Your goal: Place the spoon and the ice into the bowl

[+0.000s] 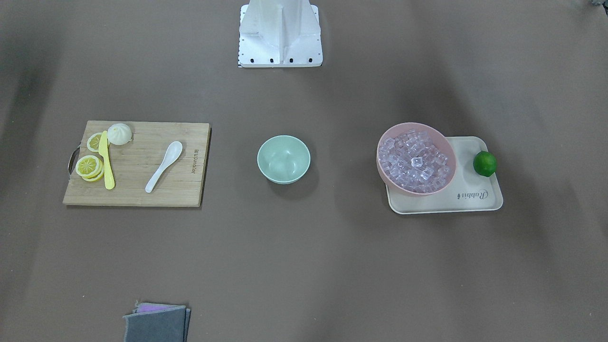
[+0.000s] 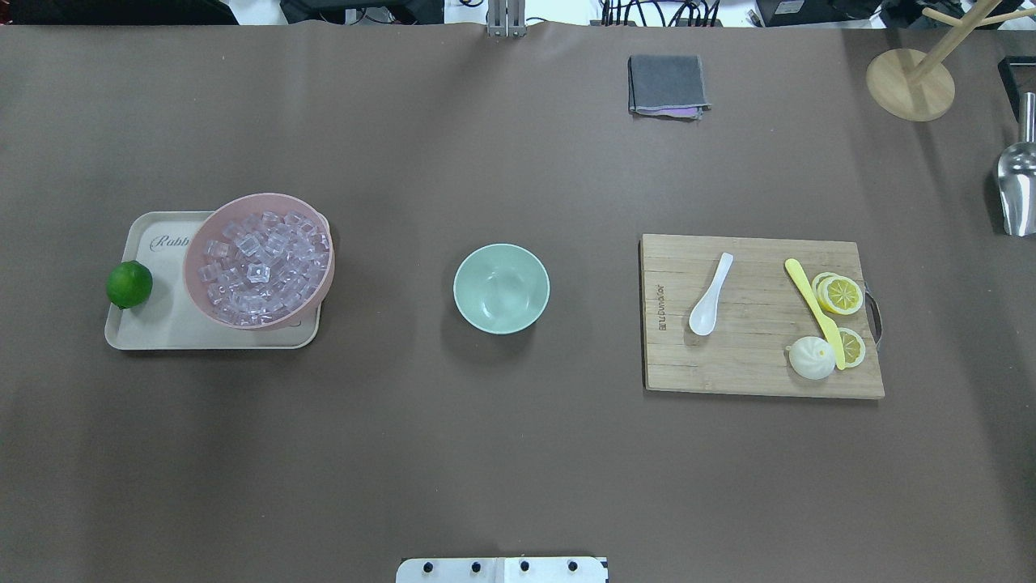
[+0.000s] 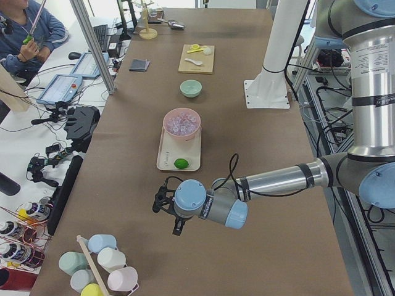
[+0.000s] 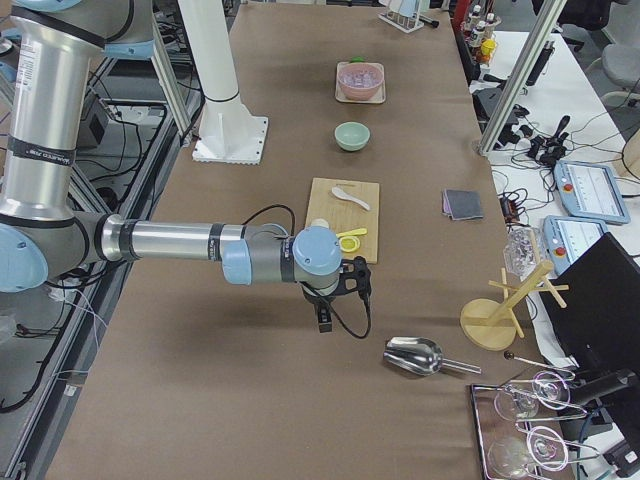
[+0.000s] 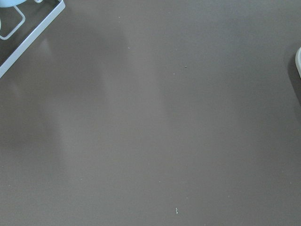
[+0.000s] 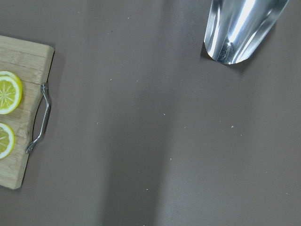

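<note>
The white spoon (image 1: 164, 166) lies on a wooden cutting board (image 1: 142, 192), also seen from overhead (image 2: 711, 295). The empty mint-green bowl (image 1: 283, 159) stands mid-table (image 2: 501, 288). Clear ice cubes (image 1: 416, 162) fill a pink bowl (image 1: 413, 126) on a beige tray (image 1: 475, 202). My left gripper (image 3: 178, 229) shows only in the exterior left view, near the tray, over bare table. My right gripper (image 4: 325, 322) shows only in the exterior right view, beyond the board's handle end. Both are open.
A lime (image 1: 484, 163) sits on the tray. A yellow knife (image 1: 106, 161), lemon slices (image 1: 89, 166) and a white bun (image 1: 119, 133) share the board. A metal scoop (image 2: 1017, 182), a wooden stand (image 2: 910, 81) and a folded grey cloth (image 2: 667, 83) lie near the edges.
</note>
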